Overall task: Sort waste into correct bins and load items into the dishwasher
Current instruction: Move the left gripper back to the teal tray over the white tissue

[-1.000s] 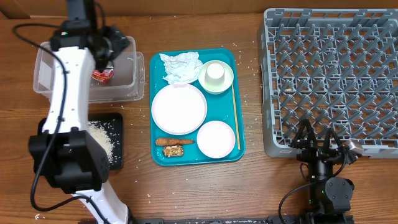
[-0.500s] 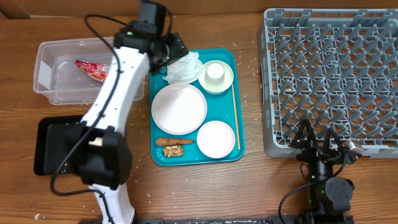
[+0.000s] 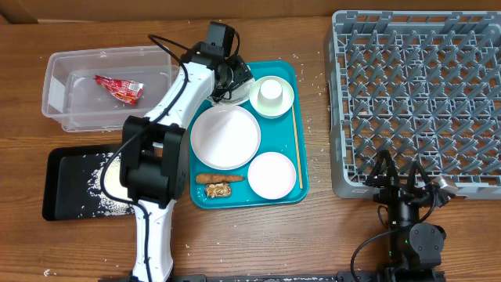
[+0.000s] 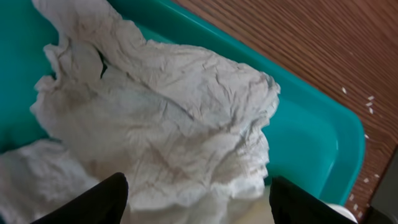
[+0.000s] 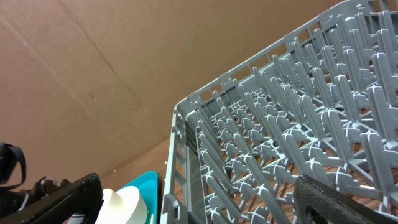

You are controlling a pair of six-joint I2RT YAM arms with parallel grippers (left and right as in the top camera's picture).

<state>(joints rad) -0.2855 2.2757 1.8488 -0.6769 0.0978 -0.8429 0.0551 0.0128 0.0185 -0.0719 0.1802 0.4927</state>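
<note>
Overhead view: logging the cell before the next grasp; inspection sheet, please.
Surface: wooden table, stray rice grains.
Job's things: red crinkled wrapper in clear plastic tub; loose white rice in black tray; crumpled white napkin, flat white plate, white bowl, second bowl holding white cup, orange-brown stick, brown chunk on teal tray; grey pegged rack empty.
Clutter: thin wooden stick, same tray.
Grippers: left gripper open, straddling napkin; right gripper open, empty.
Cables: black cable along left arm.
Surroundings: brown cardboard wall.
</note>
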